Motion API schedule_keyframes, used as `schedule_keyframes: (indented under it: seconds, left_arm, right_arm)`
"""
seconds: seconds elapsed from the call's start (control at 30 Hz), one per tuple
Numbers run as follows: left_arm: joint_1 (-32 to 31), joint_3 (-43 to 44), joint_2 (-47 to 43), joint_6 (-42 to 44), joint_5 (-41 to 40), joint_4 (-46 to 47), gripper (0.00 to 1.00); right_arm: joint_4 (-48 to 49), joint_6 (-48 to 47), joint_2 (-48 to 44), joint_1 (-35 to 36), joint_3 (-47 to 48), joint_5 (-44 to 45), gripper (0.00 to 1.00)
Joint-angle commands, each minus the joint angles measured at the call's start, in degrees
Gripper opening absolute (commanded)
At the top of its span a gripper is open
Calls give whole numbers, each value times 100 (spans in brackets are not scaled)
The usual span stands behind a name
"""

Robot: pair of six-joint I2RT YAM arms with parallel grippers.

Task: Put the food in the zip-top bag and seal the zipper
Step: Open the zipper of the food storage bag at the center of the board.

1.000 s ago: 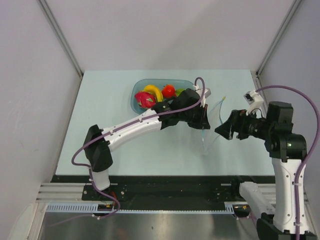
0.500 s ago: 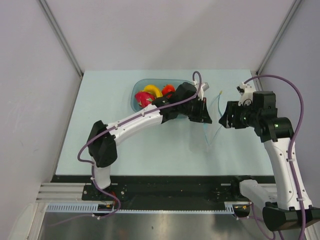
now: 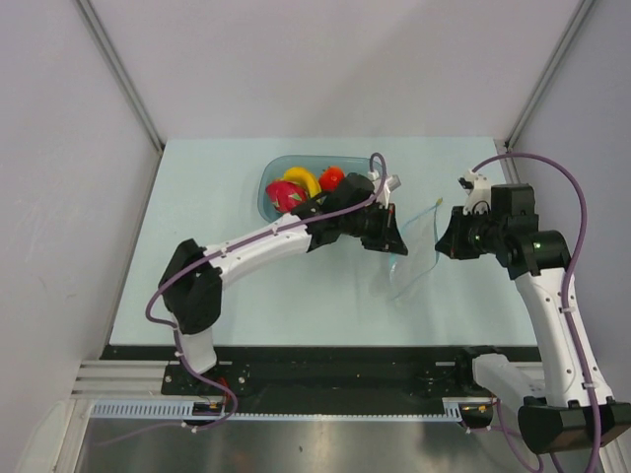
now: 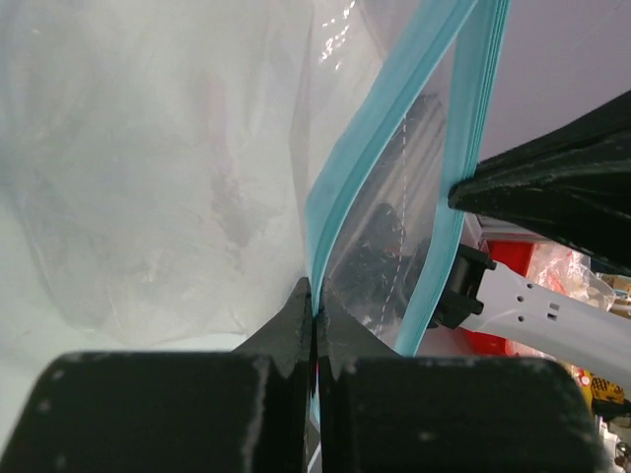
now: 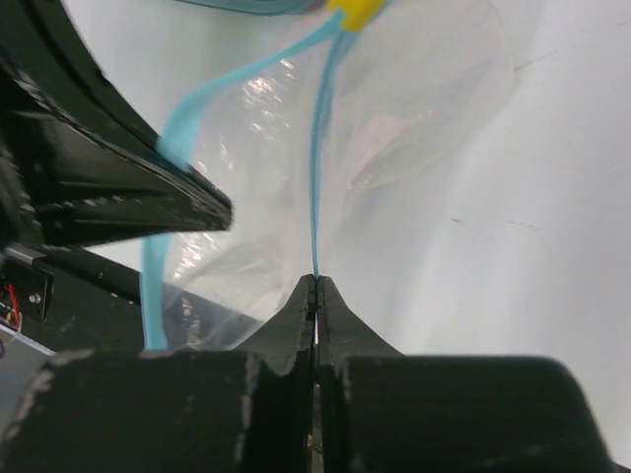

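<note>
The clear zip-top bag (image 3: 418, 248) hangs between my two grippers, right of the tray. My left gripper (image 3: 391, 239) is shut on the left lip of its mouth; in the left wrist view the jaws (image 4: 315, 301) pinch the blue zipper (image 4: 367, 163). My right gripper (image 3: 443, 243) is shut on the opposite lip, its jaws (image 5: 315, 283) closed on the thin blue zipper (image 5: 317, 148). The two lips stand apart, so the mouth gapes. The food lies in the tray: pink dragon fruit (image 3: 284, 195), yellow banana (image 3: 302, 179), red tomato (image 3: 331, 178). My left arm covers part of it.
The translucent blue-green tray (image 3: 266, 189) sits at the back middle of the pale table. A yellow tab (image 5: 353, 12) marks one end of the zipper. Grey walls close in the table at the back and both sides.
My right gripper moved in to the bag's right lip and shut on it. My left gripper, shut on the other lip throughout, shifted slightly left, and the mouth is now spread.
</note>
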Motion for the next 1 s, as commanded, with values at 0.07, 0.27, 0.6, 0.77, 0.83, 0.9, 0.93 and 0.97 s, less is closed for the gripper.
schedule_keyframes:
  seconds: [0.07,0.27,0.6,0.77,0.83,0.9,0.93,0.97]
  left_arm:
    - [294,-148,-778,364,123,-6,0]
    - [303,36,-927,891,62,-454,0]
    - [409,432,-374,1664,-967,-1633,2]
    - [418,327,-488,2253,-511,-1554,30]
    - [522,274,-637,2639,-83,-1563,46]
    - [654,161,-795,2834,122,-1545,74]
    - [864,116,-987,2869,323,-1406,80]
    - [979,64,-1085,2939,359,-1361,91]
  right_arm:
    - [-589,-405,-195,-40,801,340,0]
    - [-1484,-1142,41,-57,2101,770,0]
    - [-1259,-1304,226,-22,1410,1035,0]
    - [-661,-1004,420,250,900,640,0]
    - [-371,-837,473,303,802,481,0]
    - [-186,-758,516,329,715,367,0]
    - [-133,-705,551,329,697,349,0]
    - [-71,-696,552,338,688,340,0]
